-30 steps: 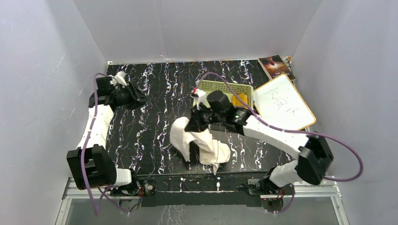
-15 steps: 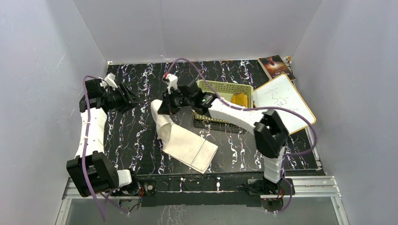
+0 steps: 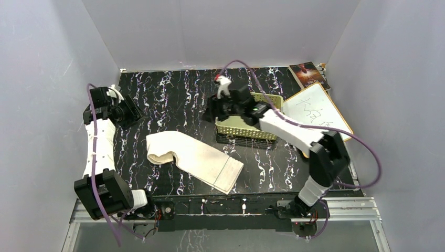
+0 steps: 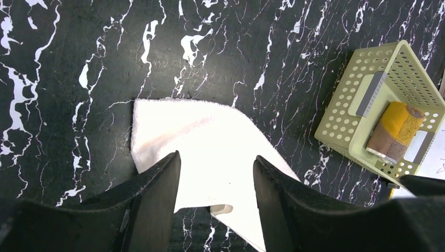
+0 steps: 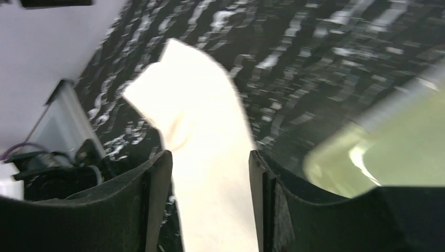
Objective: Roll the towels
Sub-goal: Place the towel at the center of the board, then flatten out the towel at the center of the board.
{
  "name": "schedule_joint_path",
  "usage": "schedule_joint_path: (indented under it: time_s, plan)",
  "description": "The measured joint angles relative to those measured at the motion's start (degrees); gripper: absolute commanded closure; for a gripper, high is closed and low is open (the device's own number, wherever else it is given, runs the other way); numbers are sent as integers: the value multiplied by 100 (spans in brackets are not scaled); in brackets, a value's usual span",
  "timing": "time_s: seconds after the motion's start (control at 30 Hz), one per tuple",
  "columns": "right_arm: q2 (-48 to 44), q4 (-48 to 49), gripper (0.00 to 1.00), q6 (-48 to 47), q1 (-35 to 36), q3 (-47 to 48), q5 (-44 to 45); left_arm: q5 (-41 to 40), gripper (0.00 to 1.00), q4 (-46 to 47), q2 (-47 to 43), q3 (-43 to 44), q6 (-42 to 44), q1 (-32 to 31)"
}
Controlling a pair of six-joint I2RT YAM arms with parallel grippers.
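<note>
The cream-white towel [image 3: 195,157] lies slantwise on the black marbled table, its left end folded over on itself. It also shows in the left wrist view as the cream towel [image 4: 210,139] and, blurred, in the right wrist view as the cream towel [image 5: 204,126]. The rolled mustard-yellow and brown towel [image 4: 394,131] rests in the green basket [image 4: 336,126]. My left gripper [image 3: 132,112] [image 4: 216,157] hangs open above the table at the far left. My right gripper [image 3: 210,115] [image 5: 210,153] is open and holds nothing, up beside the basket's left end.
The green perforated basket [image 3: 246,128] stands right of centre, partly under the right arm. A white board with an orange rim [image 3: 317,113] and a dark book [image 3: 308,74] lie at the back right. White walls close in the table.
My right gripper opened and let go of the cream towel, then swung right toward the basket. The towel dropped flat with its left end folded. My left gripper drew back left and opened wider.
</note>
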Motion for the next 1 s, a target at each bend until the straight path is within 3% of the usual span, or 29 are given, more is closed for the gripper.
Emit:
schedule_joint_path:
  time_s: [0.17, 0.3, 0.5, 0.83, 1.0]
  plan:
    - [-1147, -223, 73, -286, -498, -1176, 570, 68, 48, 55, 232, 129, -4, -2]
    - [-1191, -463, 85, -411, -658, -1832, 640, 125, 50, 90, 428, 129, -28, -133]
    - [-935, -793, 91, -636, -1287, -2050, 708, 168, 58, 157, 551, 127, -92, -481]
    - [367, -870, 92, -962, -2111, -1285, 686, 11, 57, 203, 1088, -48, -22, -531]
    - [1176, -859, 64, -1051, -2317, -103, 726, 0, 57, 256, 1316, -46, -2, -531]
